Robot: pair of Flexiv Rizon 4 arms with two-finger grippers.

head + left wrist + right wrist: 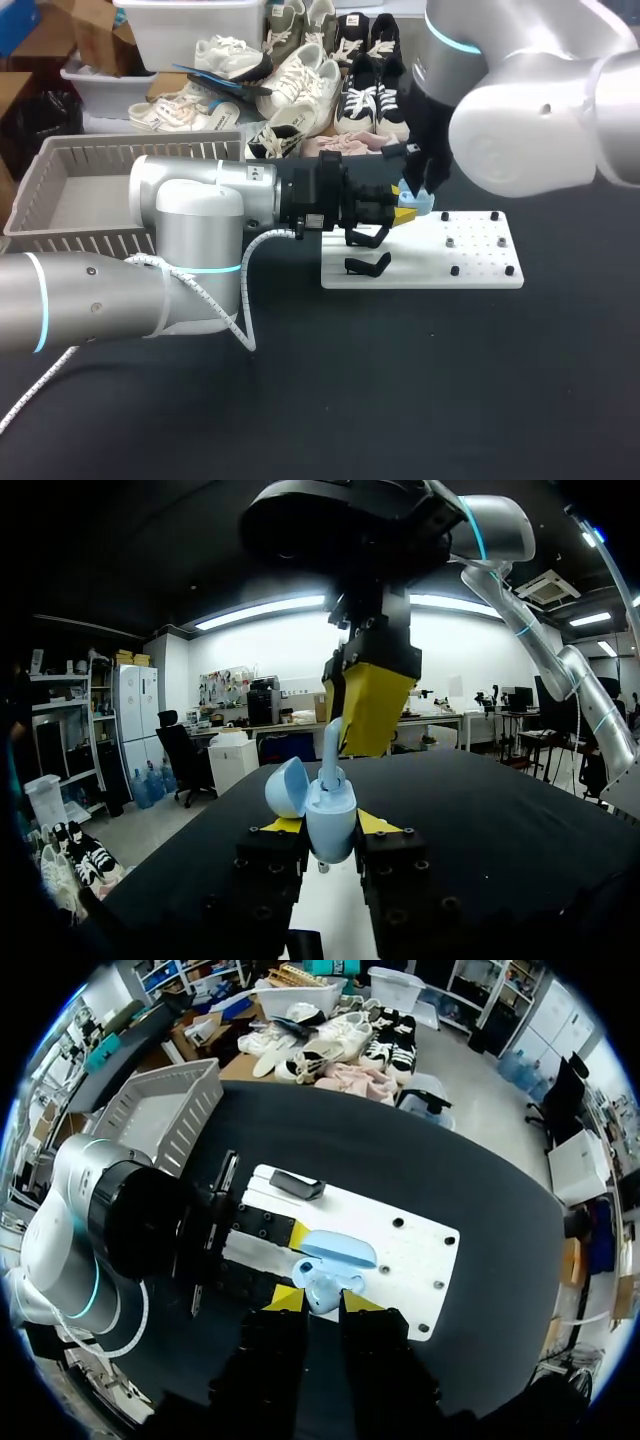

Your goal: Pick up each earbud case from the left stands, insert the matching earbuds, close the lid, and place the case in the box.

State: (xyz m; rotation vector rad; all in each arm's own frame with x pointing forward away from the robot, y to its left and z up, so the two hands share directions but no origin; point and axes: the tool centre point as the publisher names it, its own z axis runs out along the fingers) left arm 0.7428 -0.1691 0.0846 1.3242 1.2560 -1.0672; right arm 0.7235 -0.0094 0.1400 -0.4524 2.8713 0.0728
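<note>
A light blue earbud case [330, 820] with its lid [288, 785] swung open sits upright between my left gripper's [328, 828] yellow tips, which are shut on it. My right gripper [352, 742] comes down from above and is shut on a pale blue earbud [330, 752], whose lower end is in the case's opening. In the head view both grippers meet over the middle of the white board's [480, 270] back edge, the left gripper [398, 214] under the right gripper [422, 190], with the case [416, 201] between them. The right wrist view shows the case [335, 1252] just ahead of my right gripper [322, 1300].
A black stand [368, 264] lies on the white board near its left edge, and several small black pegs stick up from its right half. A grey slatted basket [60, 215] stands at the table's back left. The table is black.
</note>
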